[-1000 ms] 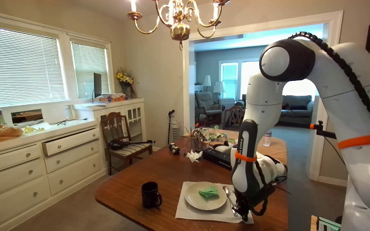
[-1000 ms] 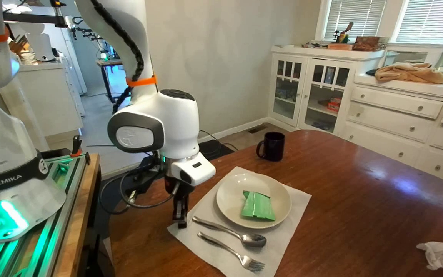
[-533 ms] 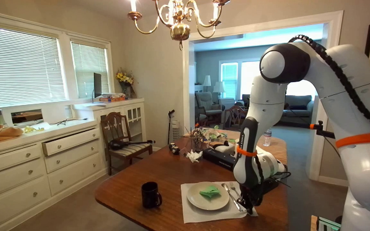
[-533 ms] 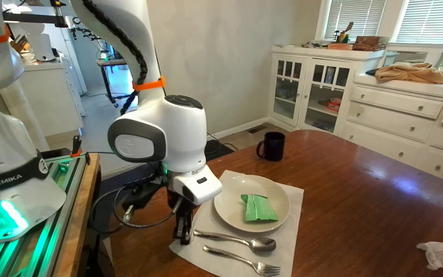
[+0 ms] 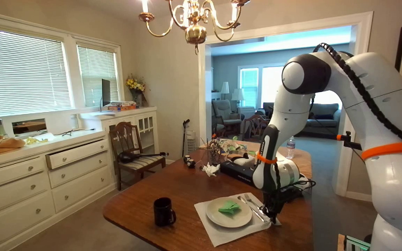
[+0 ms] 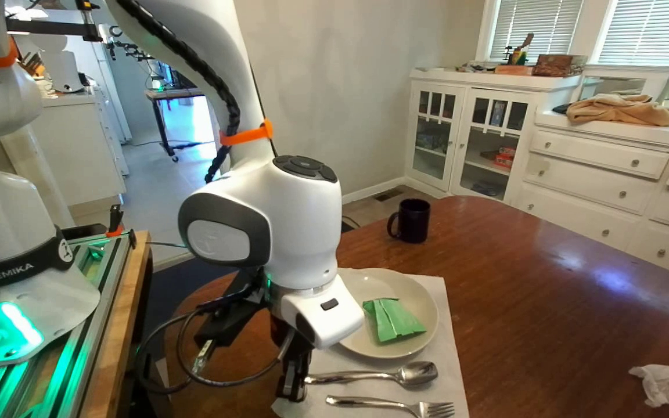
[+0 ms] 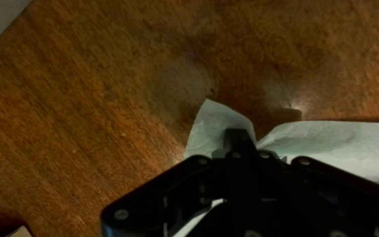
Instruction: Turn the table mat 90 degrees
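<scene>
The pale table mat (image 5: 218, 237) lies flat on the wooden table, its edges at a slant; it also shows in an exterior view (image 6: 448, 342). It bears a round plate (image 5: 218, 221) with a green packet (image 5: 229, 207), a spoon (image 6: 417, 374) and a fork (image 6: 392, 402). My gripper (image 5: 272, 219) points down at the mat's near right corner and is shut on it. In the wrist view the fingertips (image 7: 239, 140) pinch the mat (image 7: 337, 141), with a corner flap sticking out beyond and the edge creased beside them. The arm hides part of the mat and plate (image 6: 418, 296).
A black mug (image 5: 163, 212) stands left of the mat, apart from it. A black box (image 5: 236, 171), crumpled white tissue (image 5: 210, 169) and a water bottle (image 5: 290, 147) stand farther back on the table. The robot's base rail (image 6: 102, 325) is beside the table edge.
My gripper has moved away from the table's near edge, pulling the mat's corner. The mat has turned counterclockwise in an exterior view; plate, packet, spoon and fork rode along. The mug stayed still.
</scene>
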You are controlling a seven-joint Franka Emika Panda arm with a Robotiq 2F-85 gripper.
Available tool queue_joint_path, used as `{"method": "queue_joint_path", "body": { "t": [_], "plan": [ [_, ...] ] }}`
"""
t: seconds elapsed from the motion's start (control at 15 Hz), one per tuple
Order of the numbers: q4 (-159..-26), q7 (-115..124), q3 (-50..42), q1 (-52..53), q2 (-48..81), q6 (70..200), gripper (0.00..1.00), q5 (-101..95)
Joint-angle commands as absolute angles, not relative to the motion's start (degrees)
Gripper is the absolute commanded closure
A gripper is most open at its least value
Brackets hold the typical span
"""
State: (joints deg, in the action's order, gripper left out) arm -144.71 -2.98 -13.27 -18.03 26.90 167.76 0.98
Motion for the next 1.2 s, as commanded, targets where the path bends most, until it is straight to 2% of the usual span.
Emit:
{"method": "queue_joint_path", "body": {
  "t": [0.0, 0.47, 1.13],
  "plan": [
    [-139.3, -4.3, -12.5, -21.1, 31.1, 165.0, 1.00, 2.1],
    [-131.5, -5.3, -12.0, -25.0, 33.6, 161.8, 1.00, 3.1],
    [-123.4, -3.6, -14.6, -24.4, 36.7, 161.9, 1.00, 1.7]
  ]
}}
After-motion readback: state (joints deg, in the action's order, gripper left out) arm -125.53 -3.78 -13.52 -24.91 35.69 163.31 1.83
